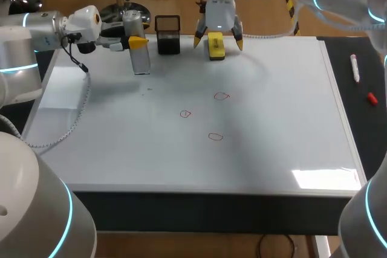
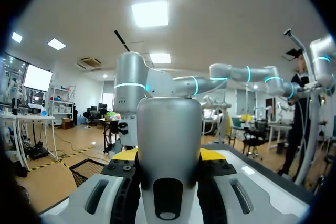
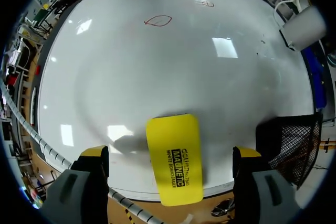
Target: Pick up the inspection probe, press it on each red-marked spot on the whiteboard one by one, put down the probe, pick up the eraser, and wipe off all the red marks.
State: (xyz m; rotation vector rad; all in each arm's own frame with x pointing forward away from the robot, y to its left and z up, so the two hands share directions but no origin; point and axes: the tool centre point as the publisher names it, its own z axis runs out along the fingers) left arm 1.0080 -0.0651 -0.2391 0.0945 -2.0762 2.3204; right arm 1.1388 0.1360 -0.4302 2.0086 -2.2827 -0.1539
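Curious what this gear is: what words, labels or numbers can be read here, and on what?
"MAGNETIC": on the yellow eraser.
"WHITE BOARD ERASER": beneath it, same eraser.
Small line above these: too small to read.
Any print on the marker pen: too small to tell.

Head cam overhead-rear, down on whiteboard (image 1: 272, 125); R wrist close over it; L roomward.

Three red marks (image 1: 216, 136), drawn as thin outlines, on the glossy white whiteboard (image 1: 284, 149); along its far edge, a yellow eraser (image 1: 216, 46) with black lettering, black mesh holder (image 1: 168, 35), silver-grey probe (image 1: 140, 58).
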